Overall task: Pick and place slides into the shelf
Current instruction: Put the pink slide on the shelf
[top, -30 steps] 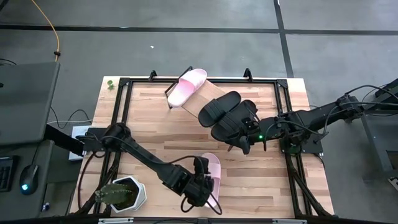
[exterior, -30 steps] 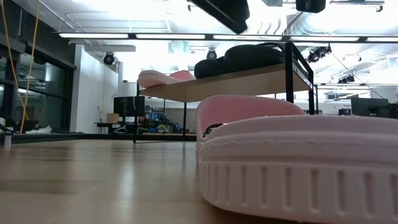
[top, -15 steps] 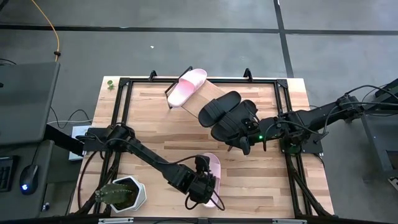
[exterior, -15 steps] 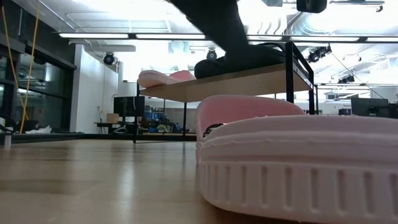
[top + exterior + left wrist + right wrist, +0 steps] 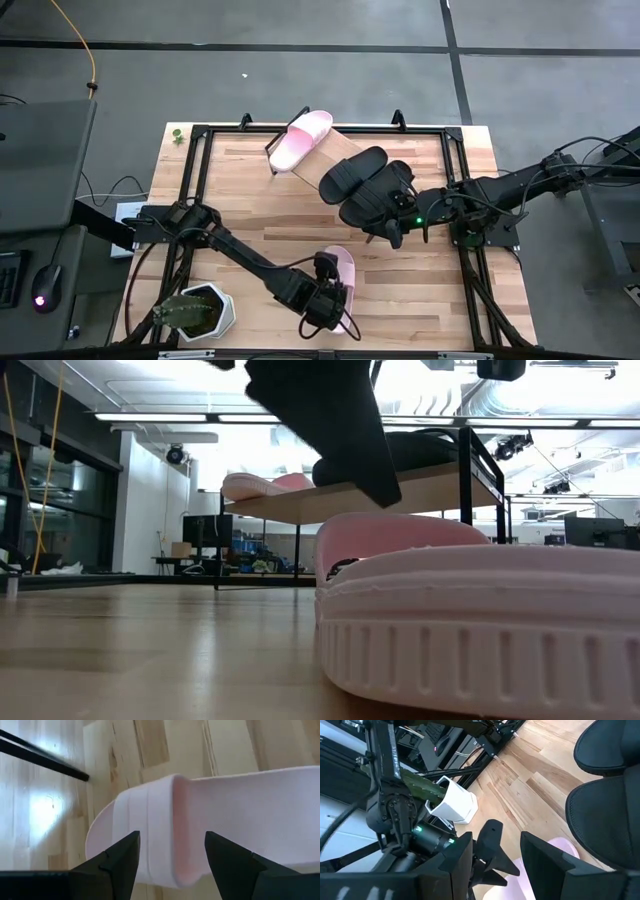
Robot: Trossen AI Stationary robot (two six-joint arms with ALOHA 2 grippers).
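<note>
A pale pink slide (image 5: 343, 268) lies sole-down near the table's front edge; it fills the low view (image 5: 480, 630). My left gripper (image 5: 330, 290) hangs open just above it, slanting down, one finger on either side of the wide strap (image 5: 150, 835), touching nothing that I can see. The shelf (image 5: 345, 150), a slanted wood board on a black wire frame, carries another pink slide (image 5: 300, 140) and two black slides (image 5: 352, 172) (image 5: 378, 200). My right gripper (image 5: 396, 232) waits open beside the shelf's near right end, holding nothing.
A white pot with a cactus (image 5: 197, 312) stands at the front left corner, close to my left arm. A black metal frame (image 5: 200, 180) runs around the tabletop. Bare wood (image 5: 260, 210) lies between the shelf and the pink slide.
My left gripper has come down toward the pink slide near the front edge, staying open. In the low view it drops into sight from above. The slide has not moved.
</note>
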